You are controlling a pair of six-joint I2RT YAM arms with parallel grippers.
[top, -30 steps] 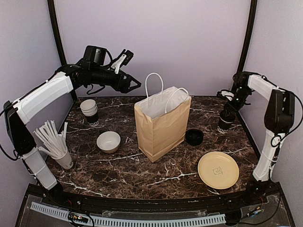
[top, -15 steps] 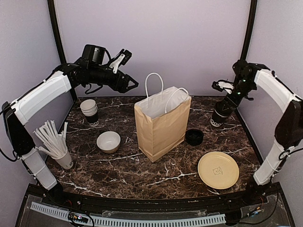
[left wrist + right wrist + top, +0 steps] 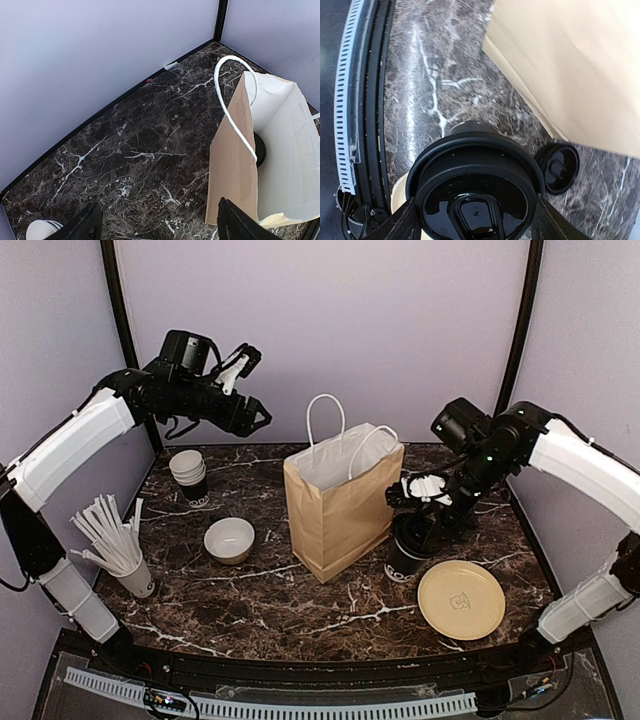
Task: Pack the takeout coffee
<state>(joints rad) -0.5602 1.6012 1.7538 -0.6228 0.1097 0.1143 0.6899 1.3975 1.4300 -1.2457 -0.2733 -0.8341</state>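
Observation:
One takeout coffee cup point(image 3: 405, 556), black with a black lid point(image 3: 476, 186), is held in my right gripper point(image 3: 421, 512), shut on it just under the lid. It hangs slightly tilted above the table, just right of the brown paper bag point(image 3: 340, 512). In the right wrist view my right gripper point(image 3: 477, 222) straddles the lid. Inside the open bag point(image 3: 280, 150) a dark round lid point(image 3: 259, 148) shows, apparently the other cup. My left gripper point(image 3: 256, 421) is open and empty, high above the back left of the table, its fingers wide apart in the left wrist view point(image 3: 160, 225).
A cream plate point(image 3: 460, 599) lies front right, under the held cup in the right wrist view point(image 3: 399, 197). A low stack of loose lids point(image 3: 558, 168) sits by the bag. A lidless cup stack point(image 3: 189, 476), a white bowl point(image 3: 229, 539) and a cup of straws point(image 3: 118, 545) stand on the left.
My right arm has lifted the cup from the back right and carried it forward and left, next to the bag's right side. My left arm has drawn slightly left.

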